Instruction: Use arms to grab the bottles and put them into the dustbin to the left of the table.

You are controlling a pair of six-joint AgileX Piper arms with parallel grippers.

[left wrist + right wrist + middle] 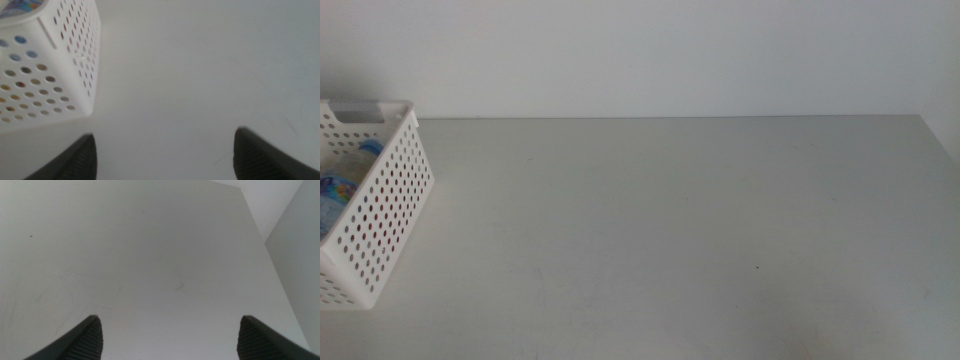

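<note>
The white perforated dustbin (380, 205) stands at the table's left edge. Inside it lies a clear water bottle (342, 185) with a blue cap and blue label; red and yellow colours show through the wall holes. Neither arm appears in the middle view. My left gripper (165, 155) hangs open above bare table, just beside a corner of the dustbin (55, 65). Open too, my right gripper (167, 340) holds nothing and looks down on bare table (150, 255) near the far right corner.
The light-grey table (670, 230) stretches wide to the right of the dustbin. A white wall rises behind its far edge. The table's right edge shows in the right wrist view.
</note>
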